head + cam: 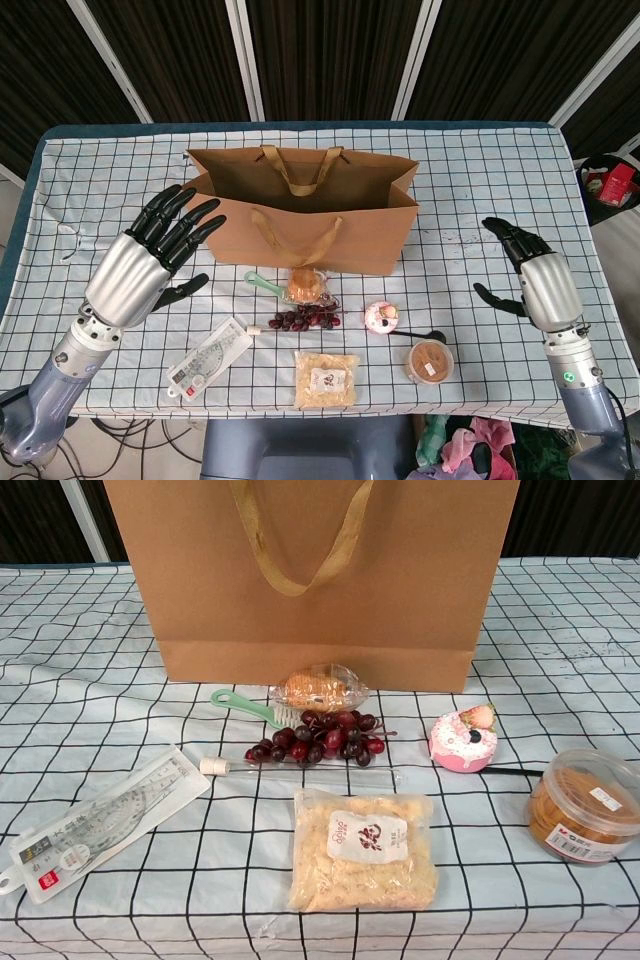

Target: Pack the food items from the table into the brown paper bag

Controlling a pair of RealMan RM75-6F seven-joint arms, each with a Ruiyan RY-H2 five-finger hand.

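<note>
Between the two raised robot hands, on the checked bench, the food lies in a loose cluster. Both are empty with fingers spread: the left robot hand hovers left of the cluster, the right robot hand well off to its right.

Nearest, well to the right of the left robot hand's wrist, sits the pasta packet: probably light, crinkly and slippery, best pinched at an edge seam. Toward the right robot hand stands the lidded cookie tub, rigid and likely easy to wrap around its wall. Beyond it is the small pink cake, which looks soft and crushable, so take it low at its sides. The grape bunch would likely shed fruit; cup it from beneath. The wrapped bun is squashy. Furthest stands the brown paper bag, upright and open-mouthed, thin-walled and easy to tip.
</note>
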